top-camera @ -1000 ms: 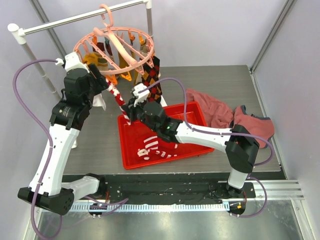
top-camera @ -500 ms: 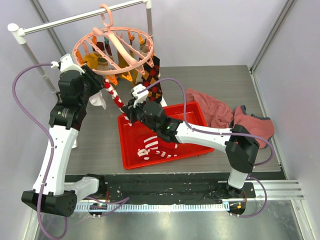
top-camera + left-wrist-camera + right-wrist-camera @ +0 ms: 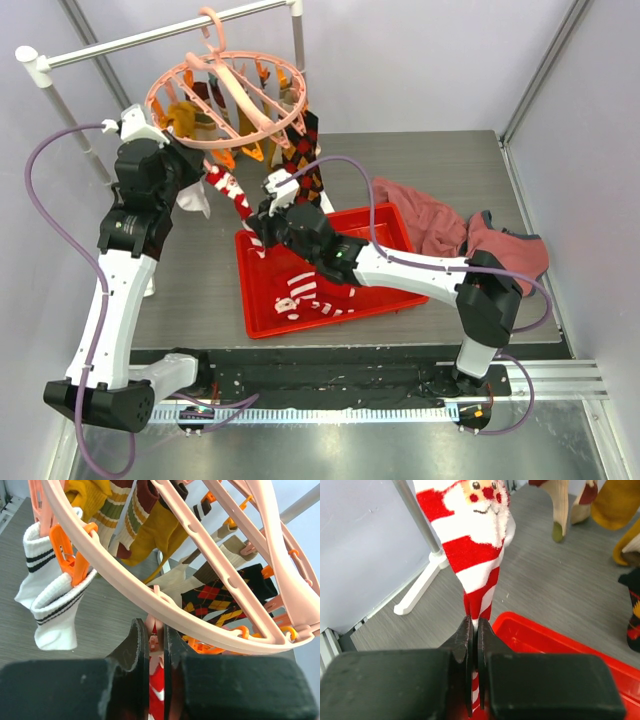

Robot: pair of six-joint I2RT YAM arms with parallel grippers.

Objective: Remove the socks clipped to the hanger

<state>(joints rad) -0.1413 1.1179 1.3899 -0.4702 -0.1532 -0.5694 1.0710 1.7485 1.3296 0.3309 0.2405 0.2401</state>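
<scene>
Right gripper (image 3: 474,626) pinches the red-and-white striped fabric sock (image 3: 470,555), stretched up ahead toward left gripper (image 3: 156,626), clamping its salmon-pink plastic peg (image 3: 153,642).

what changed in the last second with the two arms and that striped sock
The left pincer closed on a peg of the hanger as its wrist turned. The striped sock stayed stretched out toward the right pincer. The right pincer kept its grip and place. The second sock stayed in the red tray.
</scene>
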